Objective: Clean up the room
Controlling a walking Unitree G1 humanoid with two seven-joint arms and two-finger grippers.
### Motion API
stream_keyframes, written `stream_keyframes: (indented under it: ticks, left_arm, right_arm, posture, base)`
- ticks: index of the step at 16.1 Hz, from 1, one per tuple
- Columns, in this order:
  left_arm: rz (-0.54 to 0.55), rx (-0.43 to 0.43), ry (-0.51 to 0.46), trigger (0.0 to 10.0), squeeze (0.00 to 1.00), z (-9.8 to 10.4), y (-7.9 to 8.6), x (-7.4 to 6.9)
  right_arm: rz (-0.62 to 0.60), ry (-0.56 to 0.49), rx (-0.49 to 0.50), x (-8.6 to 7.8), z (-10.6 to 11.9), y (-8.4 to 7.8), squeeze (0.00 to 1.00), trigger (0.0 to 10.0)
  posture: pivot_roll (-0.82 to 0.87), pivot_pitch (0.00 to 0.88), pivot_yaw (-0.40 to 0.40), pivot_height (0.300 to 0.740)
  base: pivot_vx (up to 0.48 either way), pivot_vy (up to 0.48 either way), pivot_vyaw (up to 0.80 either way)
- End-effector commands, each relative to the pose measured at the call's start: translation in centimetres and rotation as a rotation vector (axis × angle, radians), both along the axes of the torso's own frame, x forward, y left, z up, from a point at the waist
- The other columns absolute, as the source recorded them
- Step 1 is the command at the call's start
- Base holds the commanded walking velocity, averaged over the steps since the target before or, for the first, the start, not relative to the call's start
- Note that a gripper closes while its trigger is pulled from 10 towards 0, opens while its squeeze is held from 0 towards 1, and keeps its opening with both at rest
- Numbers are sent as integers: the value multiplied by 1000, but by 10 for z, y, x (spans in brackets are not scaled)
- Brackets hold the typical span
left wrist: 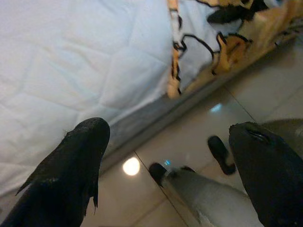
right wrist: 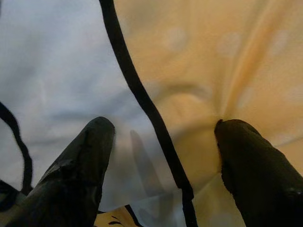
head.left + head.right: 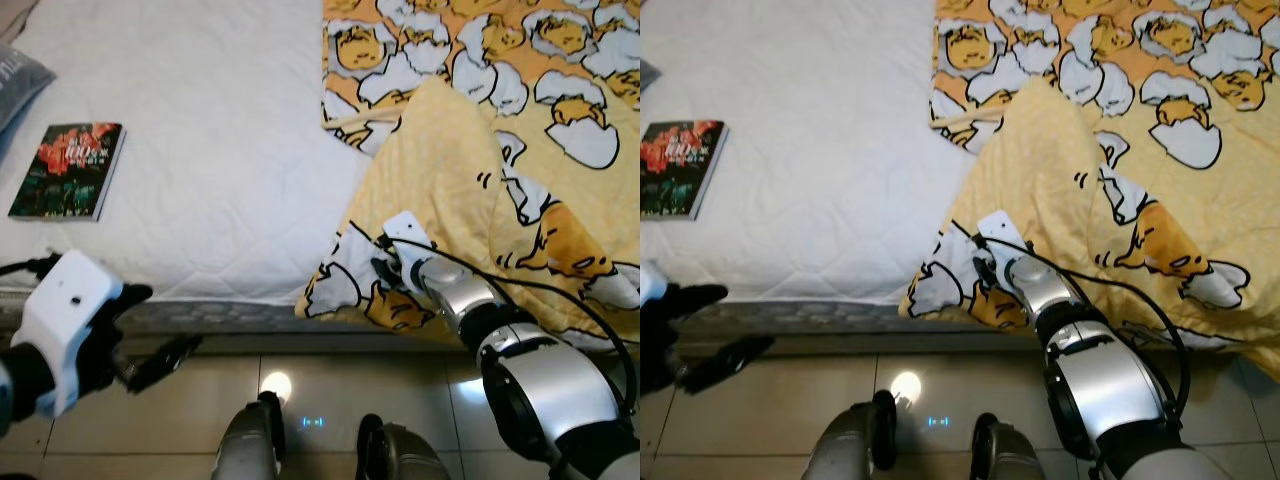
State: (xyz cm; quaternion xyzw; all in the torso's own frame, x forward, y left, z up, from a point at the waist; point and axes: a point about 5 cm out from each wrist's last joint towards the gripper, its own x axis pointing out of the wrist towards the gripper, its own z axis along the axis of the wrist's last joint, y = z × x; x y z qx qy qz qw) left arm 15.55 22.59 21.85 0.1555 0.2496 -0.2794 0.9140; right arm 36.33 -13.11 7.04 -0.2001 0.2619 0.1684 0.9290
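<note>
While right end effector point(image 3: 385, 268) presses spread into blanket point(image 3: 480, 170) | left end effector point(image 3: 150, 330) spread over floor point(image 3: 320, 400) | book point(image 3: 68, 170) on bed point(image 3: 220, 150)

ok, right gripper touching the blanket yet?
Cannot tell. In the right wrist view the open fingers straddle the cartoon-print blanket close up, but no contact or gap shows plainly.

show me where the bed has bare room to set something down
Free: the wide white mattress stretch between the book and the yellow blanket. Crowded: the right side under the blanket, where the right gripper presses in.
</note>
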Motion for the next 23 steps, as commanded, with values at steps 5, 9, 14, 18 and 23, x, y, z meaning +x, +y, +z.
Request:
stream_keyframes:
  ticks: [5, 9, 14, 18, 23]
  left_arm:
    - [7, 23, 15, 10000, 0, 8, 3, -11]
    - [-6, 13, 35, 10000, 0, 8, 0, -16]
    - [-8, 8, 43, 10000, 0, 8, 0, -17]
    - [-3, 8, 46, 10000, 0, 9, 2, -16]
    - [-1, 6, 47, 10000, 0, 9, 2, -17]
  right_arm:
    - [-49, 71, -20, -10, -15, -8, 0, 0]
    - [-72, 88, 10, -11, -18, -11, 0, 0]
    - [-84, 90, 22, -11, -17, -13, 0, 0]
    - [-96, 88, 27, -10, -16, -16, 0, 0]
    - [-111, 83, 33, -9, -13, -21, 0, 0]
  posture:
    - [359, 300, 2, 740]
    - [359, 302, 0, 740]
    - [359, 297, -2, 740]
    - [357, 294, -3, 740]
    - [353, 280, -4, 740]
  base:
    - [0, 0, 0]
    - [0, 0, 0]
    - [0, 0, 0]
    - [0, 0, 0]
    - [0, 0, 0]
